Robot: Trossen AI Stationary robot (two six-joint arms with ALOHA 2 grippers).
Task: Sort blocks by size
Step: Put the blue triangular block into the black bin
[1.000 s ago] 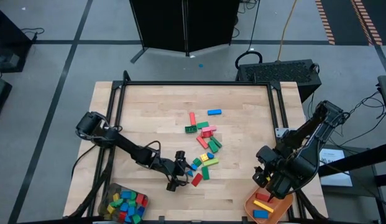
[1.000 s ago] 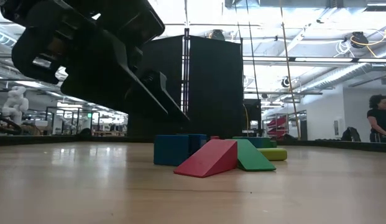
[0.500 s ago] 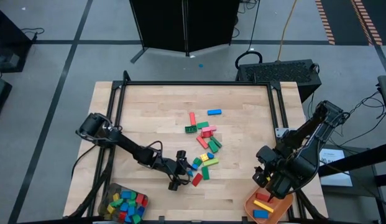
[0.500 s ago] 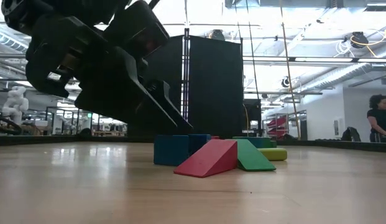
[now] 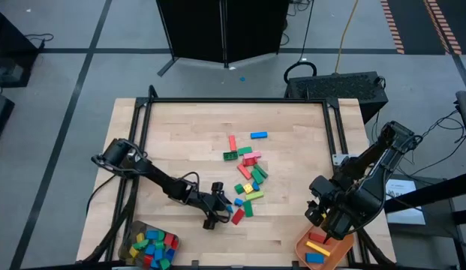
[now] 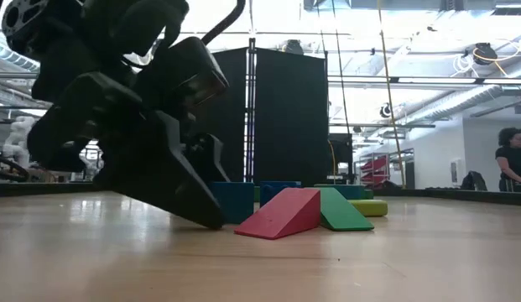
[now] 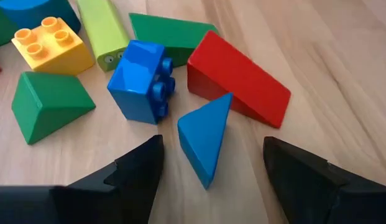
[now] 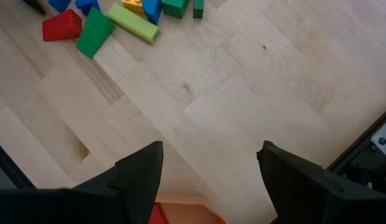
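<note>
Left gripper (image 7: 208, 180) low over the pale wooden table (image 5: 180, 142), at the near edge of the scattered plastic toy blocks (image 5: 246, 176); dark fingers (image 7: 133, 174) spread apart, one on each side of a small blue wedge-shaped block (image 7: 205, 137), not touching it in the left wrist view. Same gripper in the low view (image 6: 180, 197) tilted down, tips on or just above the wood, partly hiding a blue block behind. Just beyond the blue wedge: a red ramp-shaped block (image 7: 239, 81), a blue studded brick (image 7: 140, 81) lying on its side, a green wedge (image 7: 48, 104), a yellow studded square brick (image 7: 51, 43) and a long lime-green bar (image 7: 104, 28). Pile near the table's middle, towards the right half, with a long red brick (image 5: 233, 142) and a lone blue brick (image 5: 258, 136) farther back.

Right gripper (image 8: 208, 186) hanging open above the table's near right corner, nothing between its fingers, over the rim of an orange tray (image 5: 304, 251) holding a few long blocks. Grey container (image 5: 135, 232) at the near left corner, filled with short red, blue, green and yellow blocks. A person (image 6: 512, 164) standing far off in the room behind.
</note>
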